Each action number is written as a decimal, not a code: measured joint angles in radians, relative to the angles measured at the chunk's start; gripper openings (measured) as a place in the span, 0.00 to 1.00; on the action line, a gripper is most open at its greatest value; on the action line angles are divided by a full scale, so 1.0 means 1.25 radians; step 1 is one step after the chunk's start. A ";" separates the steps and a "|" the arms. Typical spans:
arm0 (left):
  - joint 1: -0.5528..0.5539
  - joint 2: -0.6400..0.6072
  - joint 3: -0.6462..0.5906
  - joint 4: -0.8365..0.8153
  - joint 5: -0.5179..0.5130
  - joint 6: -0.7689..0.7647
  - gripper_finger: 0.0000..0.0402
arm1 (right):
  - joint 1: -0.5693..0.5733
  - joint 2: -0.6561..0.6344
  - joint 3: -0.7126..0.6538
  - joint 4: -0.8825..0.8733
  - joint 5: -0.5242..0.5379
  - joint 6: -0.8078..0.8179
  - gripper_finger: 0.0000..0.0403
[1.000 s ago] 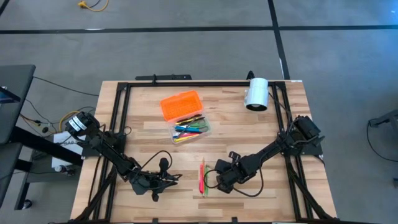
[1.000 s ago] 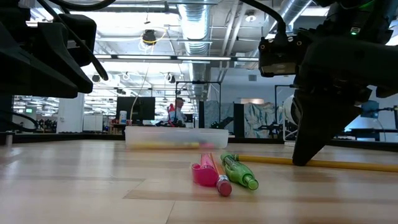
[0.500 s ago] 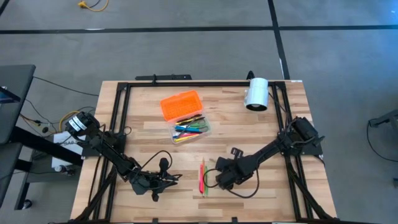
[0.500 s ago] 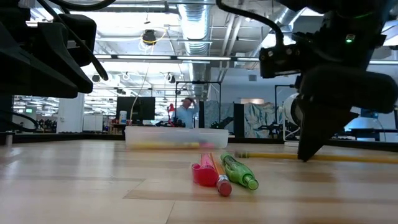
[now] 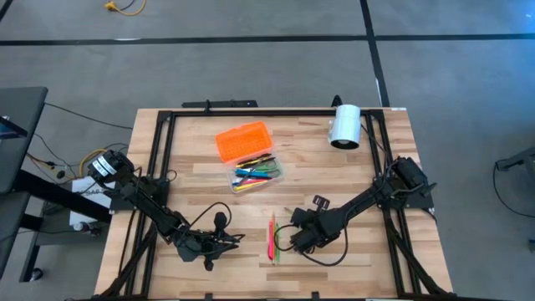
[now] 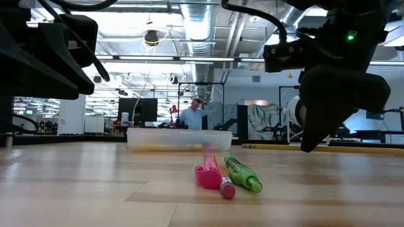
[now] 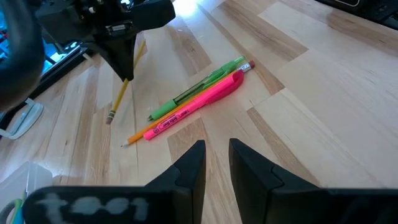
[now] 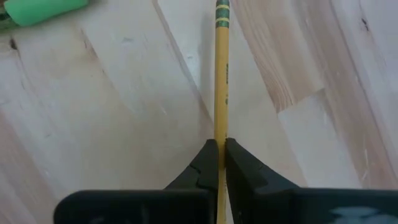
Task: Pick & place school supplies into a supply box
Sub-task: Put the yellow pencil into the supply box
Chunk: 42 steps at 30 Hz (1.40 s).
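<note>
My right gripper (image 5: 298, 241) stands near the table's near edge, just right of centre, shut on a yellow pencil (image 8: 221, 74). The pencil also shows in the low view (image 6: 353, 149) and in the left wrist view (image 7: 118, 99). A pink pen (image 6: 207, 176), an orange pencil (image 6: 222, 180) and a green pen (image 6: 243, 173) lie side by side on the table just left of it. The supply box's clear base (image 5: 256, 172) holds several coloured pens, and its orange lid (image 5: 244, 140) lies beside it on the far side. My left gripper (image 7: 216, 158) is nearly shut and hovers left of the three pens. My right gripper pinches the yellow pencil's shaft (image 8: 221, 127) between its two fingers, some way back from the ferrule end (image 8: 222, 9). The fingers point down from above and lie across the pencil. The pencil is lifted off the table and lies nearly level in the low view.
A white cylinder (image 5: 344, 125) lies on its side at the far right of the table. A black frame (image 5: 251, 113) runs along the far edge and both sides. Bare wood (image 5: 334, 176) lies between the box and my right arm. A person (image 6: 192, 116) stands in the room behind.
My right gripper has risen, staying shut on the yellow pencil. The pencil lay on the table a second ago and now hangs clear of it. The person in the background has walked to the right. My left arm has kept still.
</note>
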 joint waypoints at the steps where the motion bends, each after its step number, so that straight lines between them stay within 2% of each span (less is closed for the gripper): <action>1: 0.000 0.000 0.000 0.000 0.000 0.000 0.15 | 0.000 0.000 0.000 0.000 0.000 0.000 0.00; 14: 0.000 0.000 0.000 0.000 0.000 0.000 0.15 | -0.001 -0.001 0.001 0.000 0.004 -0.005 0.00; 24: 0.000 0.000 0.000 0.000 0.000 0.001 0.15 | -0.049 -0.002 0.015 0.001 0.081 -0.068 0.00; 32: 0.000 0.000 0.000 -0.014 0.000 -0.015 0.15 | -0.088 -0.003 0.105 0.003 0.152 -0.208 0.00; 37: -0.005 0.000 0.000 -0.084 0.000 -0.096 0.15 | -0.124 -0.003 0.159 0.015 0.196 -0.348 0.00; 42: -0.017 0.000 0.000 -0.142 -0.001 -0.173 0.15 | -0.173 -0.003 0.165 0.091 0.233 -0.478 0.00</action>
